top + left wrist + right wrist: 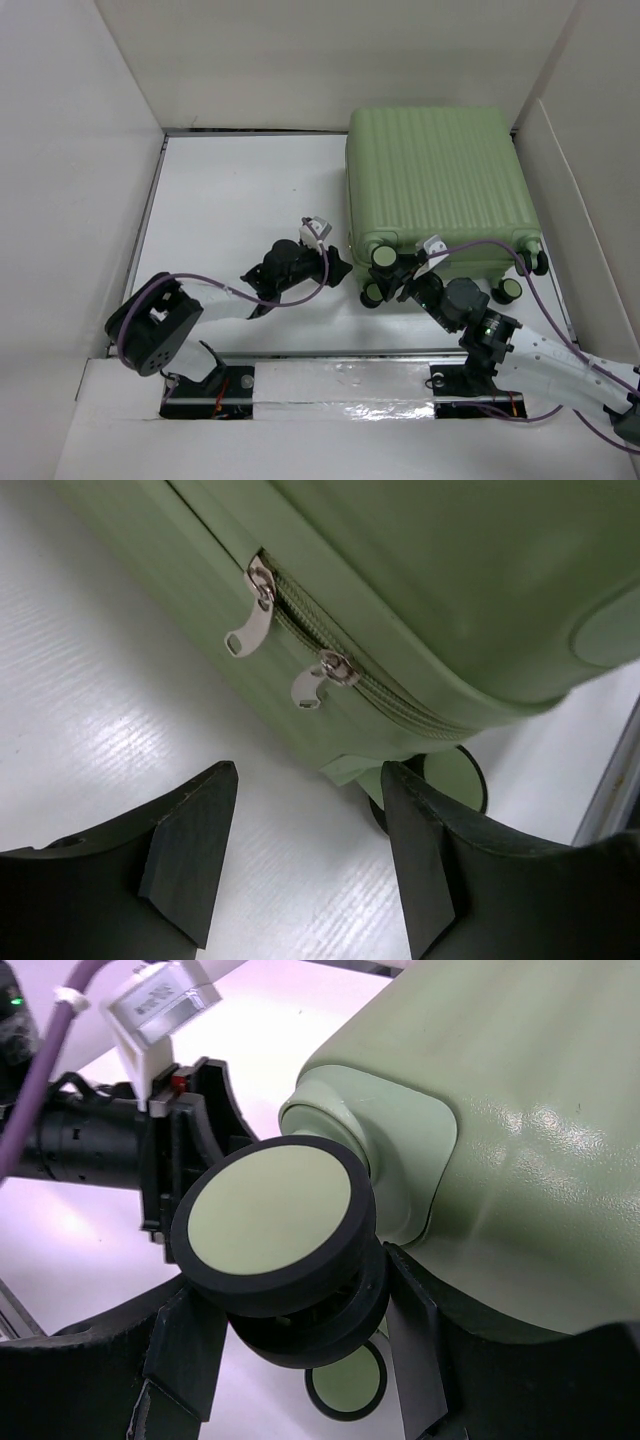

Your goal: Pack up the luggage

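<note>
The luggage [440,180] is a light-green ribbed suitcase lying flat and closed at the right of the table, wheels toward me. My left gripper [340,265] is open and empty at its near-left corner, and the left wrist view [305,850] shows bare table between the jaws. Two silver zipper pulls [250,620] hang on the side seam just beyond it. My right gripper [395,272] is shut around the near-left spinner wheel [270,1210], with a finger [415,1340] on each side of it.
White walls enclose the table on the left, back and right. A second wheel [345,1385] shows below the held one, and another wheel [510,290] sits at the suitcase's near-right corner. White table surface [240,190] lies left of the suitcase.
</note>
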Robot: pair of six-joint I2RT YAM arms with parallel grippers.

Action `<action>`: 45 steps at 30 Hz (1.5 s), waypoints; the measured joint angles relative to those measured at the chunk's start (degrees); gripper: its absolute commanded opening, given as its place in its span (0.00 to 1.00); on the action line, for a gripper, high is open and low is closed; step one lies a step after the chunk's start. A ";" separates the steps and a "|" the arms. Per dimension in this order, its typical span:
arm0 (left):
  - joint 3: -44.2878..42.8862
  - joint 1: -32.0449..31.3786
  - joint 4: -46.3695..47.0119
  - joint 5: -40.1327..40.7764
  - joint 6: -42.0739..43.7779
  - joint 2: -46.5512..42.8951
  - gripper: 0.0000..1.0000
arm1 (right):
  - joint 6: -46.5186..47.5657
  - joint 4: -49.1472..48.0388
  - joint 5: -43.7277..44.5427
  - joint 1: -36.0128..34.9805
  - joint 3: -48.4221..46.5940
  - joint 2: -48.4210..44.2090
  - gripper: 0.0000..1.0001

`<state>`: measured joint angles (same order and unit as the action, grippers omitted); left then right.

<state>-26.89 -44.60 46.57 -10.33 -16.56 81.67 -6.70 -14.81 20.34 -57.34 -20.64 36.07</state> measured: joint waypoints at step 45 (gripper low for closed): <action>-7.26 2.56 0.57 -4.68 10.97 4.74 0.12 | -0.17 0.28 0.02 0.00 0.00 -0.48 0.09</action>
<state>-34.15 -42.04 47.13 -15.00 -5.58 86.41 -6.87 -14.52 20.36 -57.34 -20.64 35.59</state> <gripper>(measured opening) 0.167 0.633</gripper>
